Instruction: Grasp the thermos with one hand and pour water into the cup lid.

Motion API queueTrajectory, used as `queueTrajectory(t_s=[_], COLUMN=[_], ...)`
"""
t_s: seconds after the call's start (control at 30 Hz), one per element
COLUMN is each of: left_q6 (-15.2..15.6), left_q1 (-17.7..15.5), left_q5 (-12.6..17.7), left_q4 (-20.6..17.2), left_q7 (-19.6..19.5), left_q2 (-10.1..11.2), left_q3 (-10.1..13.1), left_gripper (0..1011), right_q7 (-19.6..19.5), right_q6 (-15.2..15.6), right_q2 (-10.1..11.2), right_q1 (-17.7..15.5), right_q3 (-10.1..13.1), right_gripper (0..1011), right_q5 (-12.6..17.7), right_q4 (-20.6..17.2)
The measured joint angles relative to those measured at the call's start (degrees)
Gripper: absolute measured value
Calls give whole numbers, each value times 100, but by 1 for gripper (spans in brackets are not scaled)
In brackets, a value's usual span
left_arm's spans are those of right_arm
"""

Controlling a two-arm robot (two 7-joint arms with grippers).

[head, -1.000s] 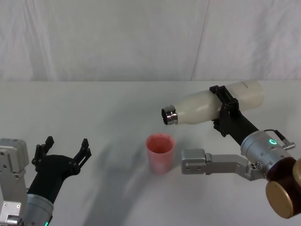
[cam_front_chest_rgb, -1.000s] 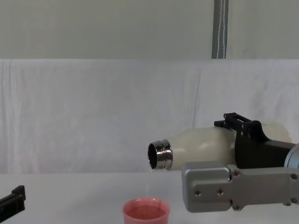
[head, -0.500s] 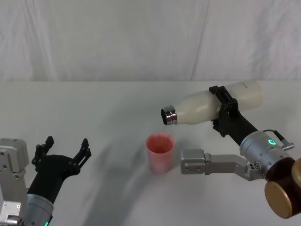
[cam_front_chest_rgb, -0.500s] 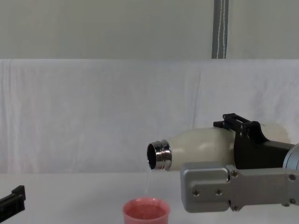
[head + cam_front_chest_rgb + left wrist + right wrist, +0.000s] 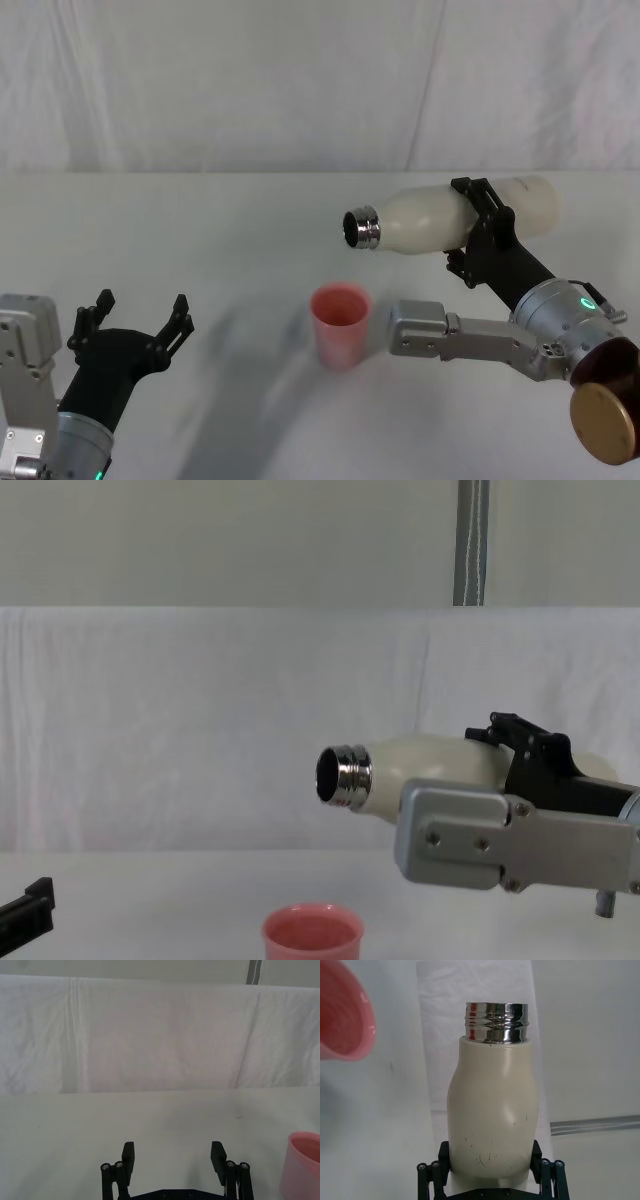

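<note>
Left hand sits parked at the near left of the desk, its black fingers spread apart, nothing between them. Cup lid stands upright on the desk well off to that hand's right, and forward-left of the right arm's grey link. Salmon-pink, rim up; contents cannot be made out.

Right hand is raised above the desk, clamped around the lower body of the thermos. The thermos lies nearly horizontal in this grip, its steel neck pointing away from the hand toward the robot's left, mouth open. The neck is above the cup lid and clear of it. In the chest view no stream shows at the mouth.

White cloth backdrop hangs beyond the desk.
</note>
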Motion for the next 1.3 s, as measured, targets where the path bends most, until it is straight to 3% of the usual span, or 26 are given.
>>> queueTrajectory(t_s=[0.5, 0.67, 1.1, 1.3], left_q6=[0, 0, 0, 0], left_q1=[0, 0, 0, 0], left_q5=[0, 0, 0, 0], left_q4=[0, 0, 0, 0], left_q7=[0, 0, 1, 1], left_q2=[0, 0, 0, 0], left_q3=[0, 0, 0, 0], left_gripper=[1001, 1001, 1001, 1001], right_q7=[-211, -293, -311, -205], right_q6=[-307, -485, -753, -859], right_q2=[-218, -395, -704, -892], right_q1=[-164, -261, -399, -476], right_q3=[359, 612, 1083, 1402], right_gripper=[955, 955, 955, 955], right_q5=[727, 1237, 2169, 2809], right_q4=[-65, -79, -66, 19])
